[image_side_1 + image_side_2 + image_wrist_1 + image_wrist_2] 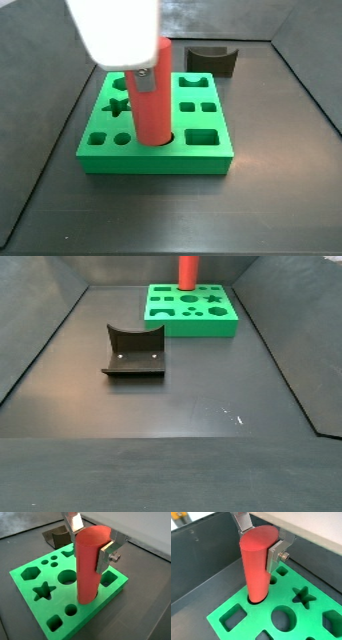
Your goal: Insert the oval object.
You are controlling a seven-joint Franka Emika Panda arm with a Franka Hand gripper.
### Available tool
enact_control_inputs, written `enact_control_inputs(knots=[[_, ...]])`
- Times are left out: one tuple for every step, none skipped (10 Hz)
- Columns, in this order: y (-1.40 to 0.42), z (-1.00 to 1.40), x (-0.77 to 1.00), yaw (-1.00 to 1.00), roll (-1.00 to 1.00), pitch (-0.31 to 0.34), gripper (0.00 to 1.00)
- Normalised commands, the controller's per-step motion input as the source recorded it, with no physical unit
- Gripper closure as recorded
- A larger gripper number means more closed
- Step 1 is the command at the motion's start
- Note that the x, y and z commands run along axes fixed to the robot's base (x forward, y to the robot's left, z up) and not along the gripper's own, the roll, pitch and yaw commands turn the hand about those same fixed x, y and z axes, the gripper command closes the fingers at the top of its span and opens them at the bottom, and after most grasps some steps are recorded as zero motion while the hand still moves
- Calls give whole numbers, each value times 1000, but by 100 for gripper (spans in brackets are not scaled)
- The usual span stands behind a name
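The oval object, a long red-orange peg (89, 572), stands upright between the gripper's fingers. My gripper (90, 542) is shut on its upper part, with one silver finger (105, 557) on each side, in both wrist views (259, 542). The peg's lower end (255, 598) is just over a hole near one edge of the green block (314, 629), and all of its length is above the block. In a side view the peg (154, 110) is held just over the block (201, 152) under the white gripper body (118, 30). In a side view the peg, the block and the dark notched fixture show.
The green block has several other shaped holes, among them a star (43, 589) and a circle (67, 576). The dark notched fixture (134, 353) stands on the dark floor apart from the block, and also shows behind it (211, 60). Grey walls enclose the floor.
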Motion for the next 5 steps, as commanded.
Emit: enact_control_inputs(knots=[[83, -100, -77, -546, 0, 34, 100], [0, -186, 111, -309, -66, 39, 100], [0, -231, 220, -151, -104, 47, 100], [-77, -126, 203, -157, -166, 23, 100], [-71, -117, 220, -194, -243, 17, 100]])
